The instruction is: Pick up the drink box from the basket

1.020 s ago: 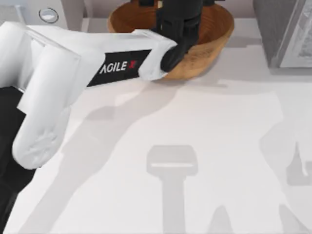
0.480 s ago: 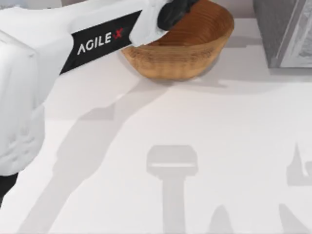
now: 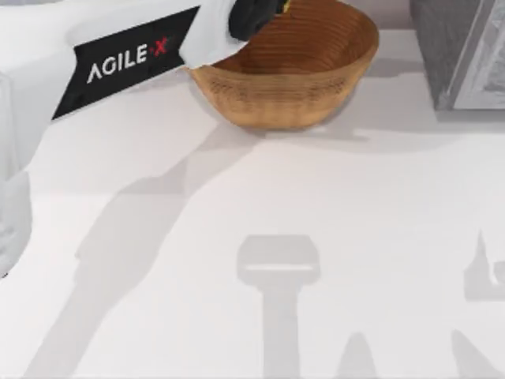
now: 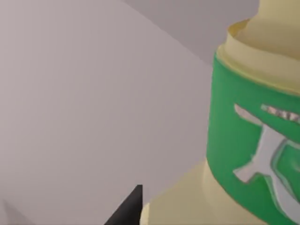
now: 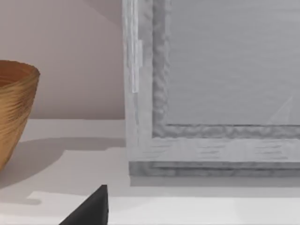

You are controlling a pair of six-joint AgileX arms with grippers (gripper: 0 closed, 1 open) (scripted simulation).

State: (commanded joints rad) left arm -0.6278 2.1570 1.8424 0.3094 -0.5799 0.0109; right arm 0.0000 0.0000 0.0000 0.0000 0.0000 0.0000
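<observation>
The drink box [image 4: 253, 154] is seen close up in the left wrist view as a pale yellow carton wrapped in a green label with white markings, with plain wall behind it and no wicker around it. In the top view only a small yellow sliver of it [image 3: 285, 6] is seen, at the dark end of the left arm, above the far left part of the basket's rim and clear of the basket's floor. It is gripped by the left gripper [image 3: 264, 12], which is closed on the carton; one dark fingertip [image 4: 127, 212] is seen just beside the carton's lower edge in the left wrist view.

The basket [image 3: 276, 91] is placed at the far middle of the table [image 3: 237, 205], and its ribbed inner rings are laid bare. The white left arm [image 3: 118, 59], marked AGILEX, is stretched from the table's left side to the basket's far left rim.

A grey framed box [image 3: 461, 55] is set at the far right of the table, apart from the basket. The right gripper [image 5: 89, 208] is held low over the table near that box, with the basket's wall [image 5: 14, 108] farther off; whether it is open or closed cannot be told.
</observation>
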